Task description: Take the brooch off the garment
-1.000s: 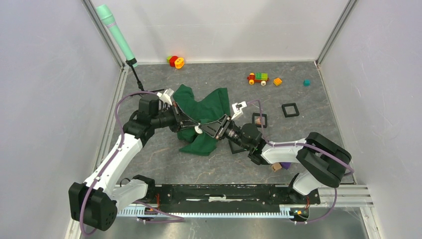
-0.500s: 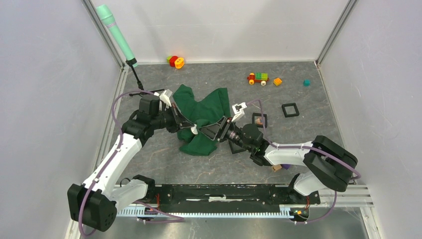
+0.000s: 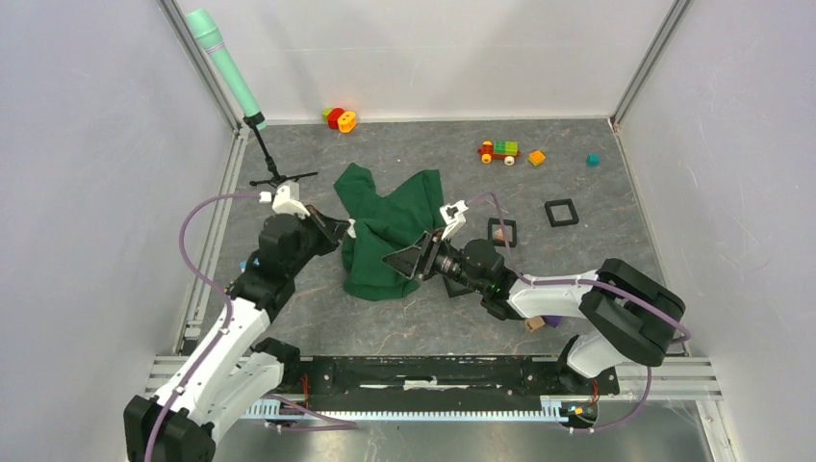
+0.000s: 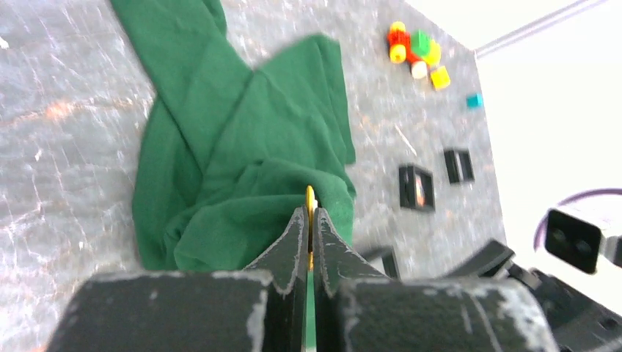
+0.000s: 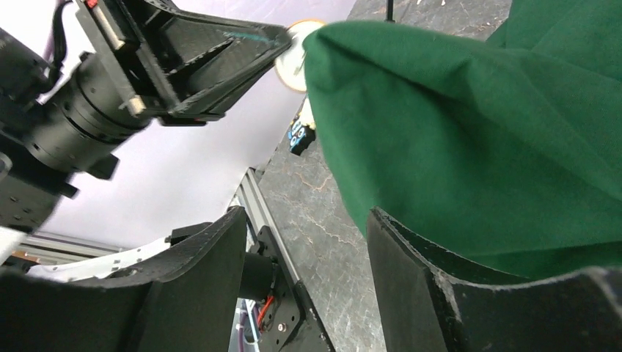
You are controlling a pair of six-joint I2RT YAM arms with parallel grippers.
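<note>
The green garment [image 3: 390,217] lies crumpled on the grey table; it also shows in the left wrist view [image 4: 242,132] and the right wrist view [image 5: 477,132]. My left gripper [image 3: 344,229] is at the cloth's left edge, shut on the brooch [image 3: 352,229]. The brooch is a small round disc, white-faced in the right wrist view [image 5: 293,70] and edge-on and yellowish between the closed tips [image 4: 310,199]. I cannot tell whether it still touches the cloth. My right gripper [image 3: 402,262] is open over the garment's near fold.
Black square frames [image 3: 561,212] [image 3: 501,232] lie right of the garment. A toy train [image 3: 498,151], an orange block [image 3: 536,158] and a teal cube [image 3: 593,160] sit at the back right. Red and yellow toys [image 3: 339,118] and a green microphone stand [image 3: 226,67] are at the back left.
My left gripper has pulled back to the left, to the cloth's edge, with the brooch in it. My right gripper has barely moved over the garment, which has settled lower.
</note>
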